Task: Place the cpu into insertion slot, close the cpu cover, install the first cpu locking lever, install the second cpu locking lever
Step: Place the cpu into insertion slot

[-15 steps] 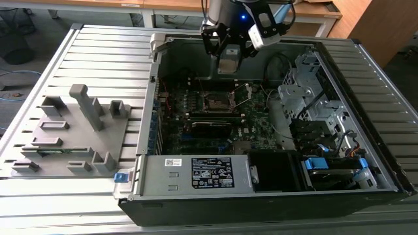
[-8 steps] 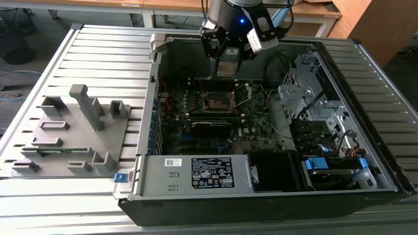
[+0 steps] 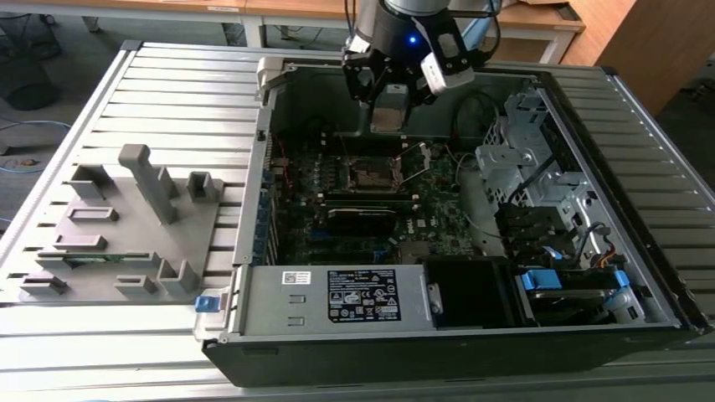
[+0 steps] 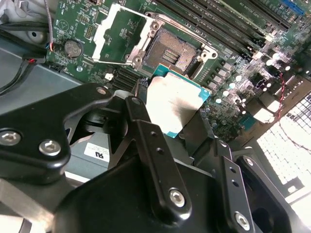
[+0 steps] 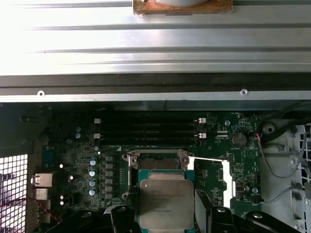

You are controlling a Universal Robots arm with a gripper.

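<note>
An open computer case lies on a slatted metal table, its labelled power supply low in the exterior view's centre. A grey fixture tray of upright blocks sits at the exterior view's left, and wooden desks line its top edge. A coin battery shows in the second wrist view.

One cpu, one insertion slot, one cpu cover, one hand.

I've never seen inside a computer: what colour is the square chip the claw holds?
The chip is silver-grey on top, green-edged; clearest in the first wrist view.
</note>
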